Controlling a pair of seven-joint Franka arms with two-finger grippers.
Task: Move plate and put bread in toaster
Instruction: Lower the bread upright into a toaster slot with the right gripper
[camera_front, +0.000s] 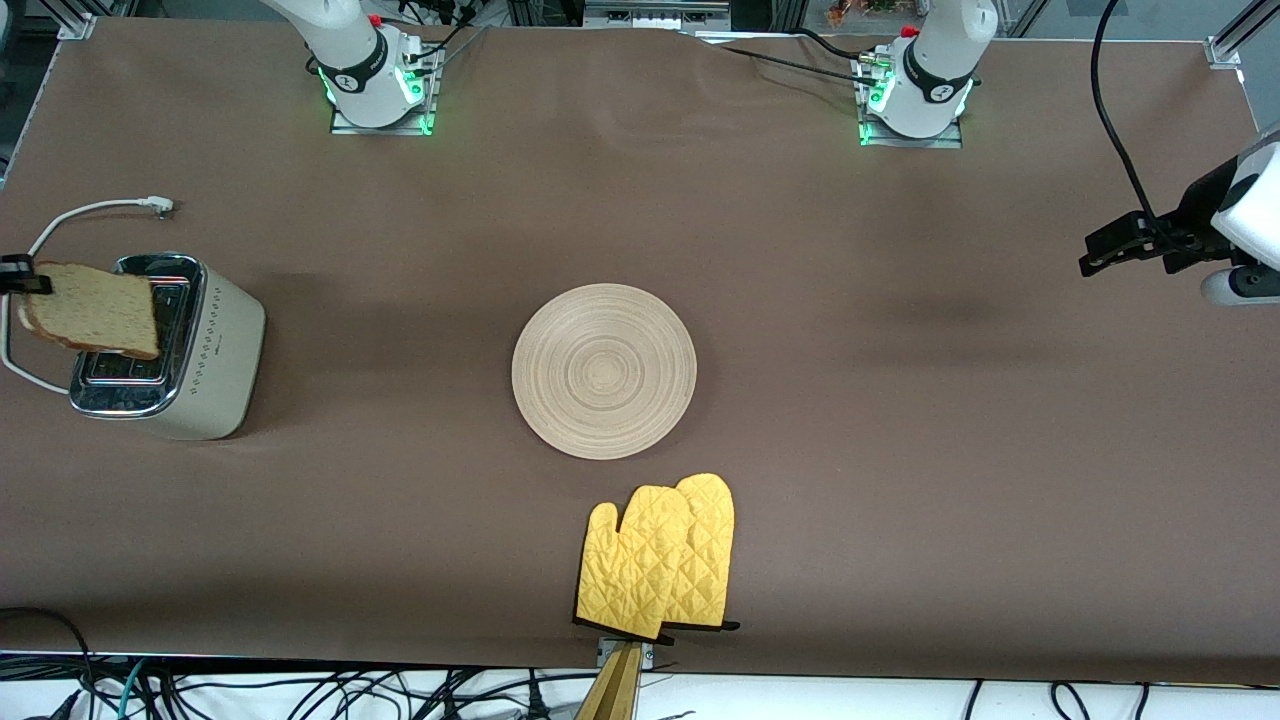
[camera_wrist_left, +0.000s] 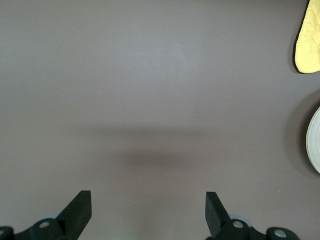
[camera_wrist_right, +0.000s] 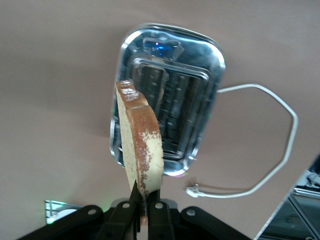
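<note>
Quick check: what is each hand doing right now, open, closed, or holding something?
Left hand: open, holding nothing, over bare table at its own end.
Right hand: closed on the bread, over the toaster.

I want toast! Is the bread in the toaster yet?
Not yet. The right gripper holds the bread above the toaster.

R gripper (camera_wrist_right: 141, 200) clamped, raised, L gripper (camera_wrist_left: 148, 212) wide open, arm waiting at table end
</note>
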